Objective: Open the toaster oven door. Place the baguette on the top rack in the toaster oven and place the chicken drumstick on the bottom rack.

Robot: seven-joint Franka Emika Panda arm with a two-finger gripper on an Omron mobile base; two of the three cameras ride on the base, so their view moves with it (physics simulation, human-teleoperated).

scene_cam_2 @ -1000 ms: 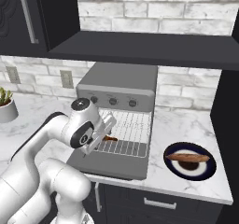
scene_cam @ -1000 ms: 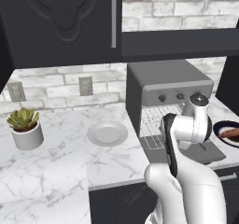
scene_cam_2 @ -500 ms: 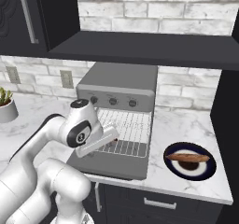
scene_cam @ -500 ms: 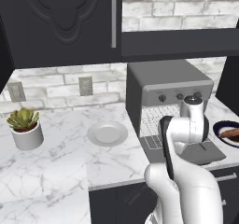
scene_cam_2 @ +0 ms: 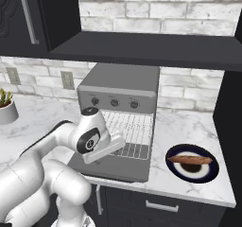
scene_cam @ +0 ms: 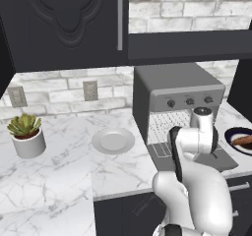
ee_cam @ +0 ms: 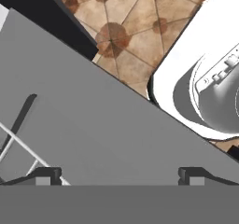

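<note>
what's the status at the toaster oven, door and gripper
Gripper open, empty, over the lowered toaster oven door. Racks exposed, a piece of brown food on one. Baguette on dark plate, right of oven. Nothing in the way.

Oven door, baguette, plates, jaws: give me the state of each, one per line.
Oven door: fully open, lying flat out front.
Oven: a piece of brown food on the rack inside.
Baguette: lying on the dark plate, untouched.
White plate: nothing on it.
Gripper: jaws apart, holding nothing, over the open door.
</note>
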